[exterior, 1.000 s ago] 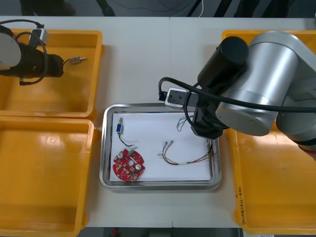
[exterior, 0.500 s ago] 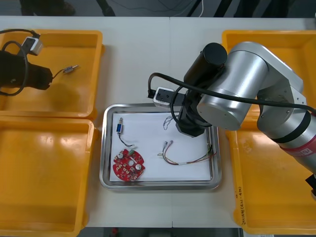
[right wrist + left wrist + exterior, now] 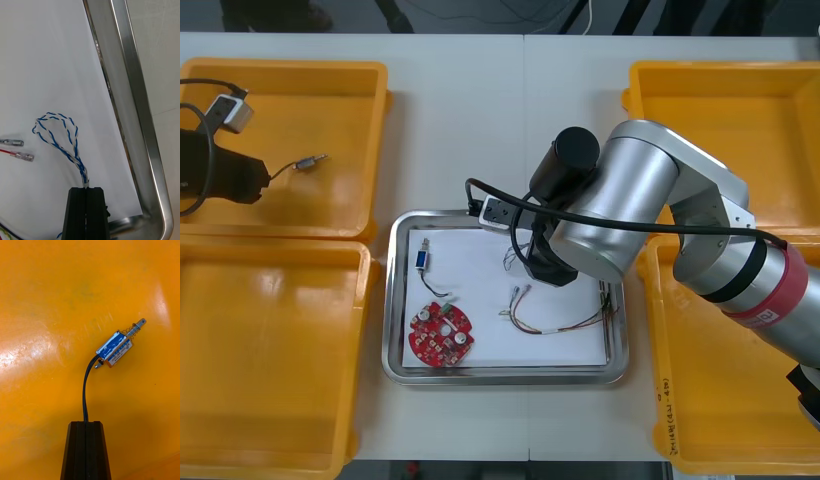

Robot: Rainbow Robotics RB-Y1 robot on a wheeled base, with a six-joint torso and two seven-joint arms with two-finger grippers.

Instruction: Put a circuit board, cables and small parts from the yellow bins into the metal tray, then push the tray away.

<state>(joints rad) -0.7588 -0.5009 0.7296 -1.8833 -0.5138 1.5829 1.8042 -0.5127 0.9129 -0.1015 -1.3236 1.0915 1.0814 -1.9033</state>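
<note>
The metal tray [image 3: 394,310], white inside, holds a round red circuit board [image 3: 442,335], a small metal part on a black cable [image 3: 421,261] and a red and yellow cable [image 3: 558,322]. My right gripper [image 3: 86,192] is shut on a twisted blue and white cable [image 3: 56,129], whose loop [image 3: 515,256] hangs low over the tray's far middle, near its rim [image 3: 139,105]. My left gripper [image 3: 85,424] hovers over the far left yellow bin [image 3: 376,150], shut on a black cable with a small metal part [image 3: 118,347] lying on the bin floor at its end [image 3: 306,162].
Another yellow bin [image 3: 270,350] sits at the near left and two more [image 3: 770,100] [image 3: 730,410] at the right. My bulky right arm [image 3: 620,215] spans from the right bins over the tray's far right corner. Bare table lies beyond the tray.
My right arm has swung left across the tray, carrying the blue and white cable with it. My left gripper has drawn leftward dragging the part along the bin floor by its black cable.
</note>
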